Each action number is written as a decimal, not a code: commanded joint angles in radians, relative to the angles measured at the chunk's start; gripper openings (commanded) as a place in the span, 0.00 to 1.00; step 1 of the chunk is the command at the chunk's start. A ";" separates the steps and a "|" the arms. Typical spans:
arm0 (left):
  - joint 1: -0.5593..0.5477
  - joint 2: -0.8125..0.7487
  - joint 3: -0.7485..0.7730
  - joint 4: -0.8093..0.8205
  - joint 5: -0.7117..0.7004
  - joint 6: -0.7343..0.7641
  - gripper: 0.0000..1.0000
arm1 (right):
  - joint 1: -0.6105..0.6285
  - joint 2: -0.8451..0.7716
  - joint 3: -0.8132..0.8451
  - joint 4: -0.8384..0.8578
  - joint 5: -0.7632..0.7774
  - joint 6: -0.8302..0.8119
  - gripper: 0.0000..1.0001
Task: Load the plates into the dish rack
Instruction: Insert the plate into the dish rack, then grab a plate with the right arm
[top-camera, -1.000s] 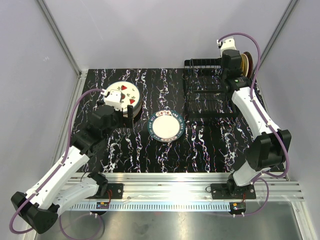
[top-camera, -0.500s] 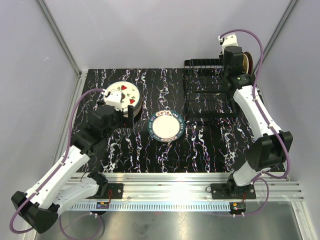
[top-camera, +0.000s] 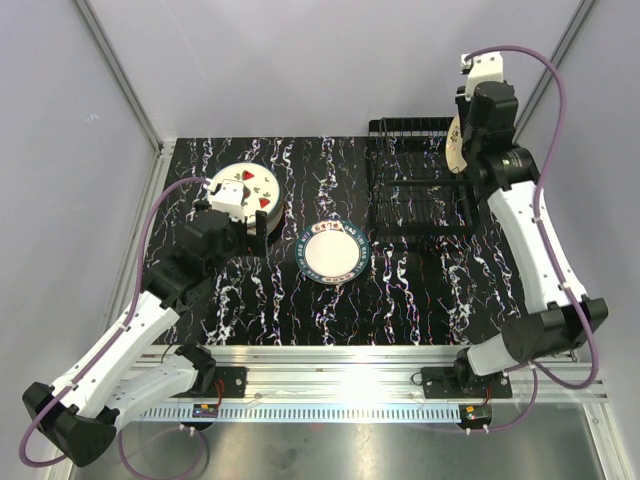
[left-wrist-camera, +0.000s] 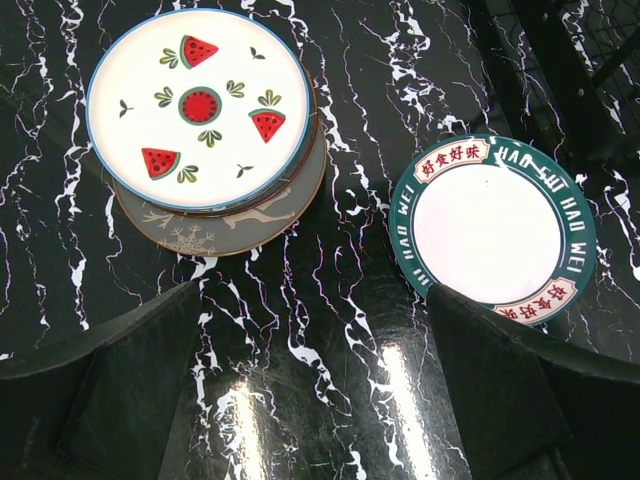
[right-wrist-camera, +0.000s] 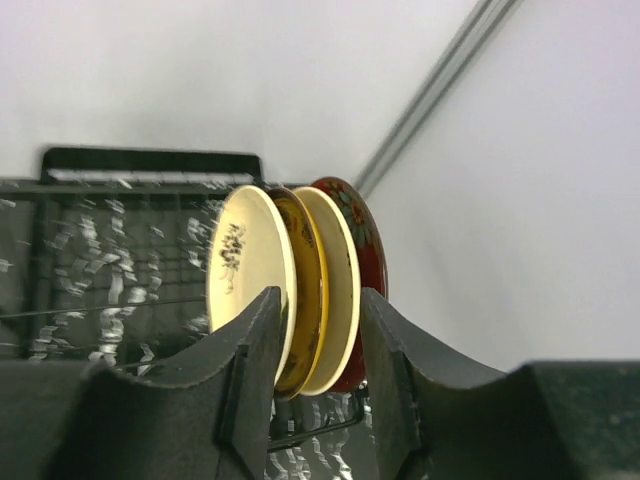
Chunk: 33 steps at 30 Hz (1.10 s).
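Plates (right-wrist-camera: 245, 265) upright in rack (right-wrist-camera: 150, 158) — right fingers (right-wrist-camera: 255, 350) apart

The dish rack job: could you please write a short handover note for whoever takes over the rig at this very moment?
Left end effector: open, empty, hovering between the watermelon-topped stack and the teal-rimmed plate.
Right end effector: open, apparently empty, raised at the right end of the dish rack.
Done: about four plates stand on edge in the rack.
To do: the teal-rimmed plate, flat and alone, then the stack; its count is unclear.
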 joint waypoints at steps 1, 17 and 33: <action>-0.004 -0.005 0.041 0.035 -0.036 0.019 0.99 | 0.014 -0.094 0.043 -0.051 -0.096 0.083 0.45; -0.004 -0.019 -0.011 0.104 -0.287 0.048 0.89 | 0.129 -0.559 -0.674 0.108 -0.591 0.723 0.45; -0.004 0.043 -0.048 0.147 -0.407 0.093 0.99 | 0.149 -0.402 -1.308 0.780 -0.757 1.251 0.51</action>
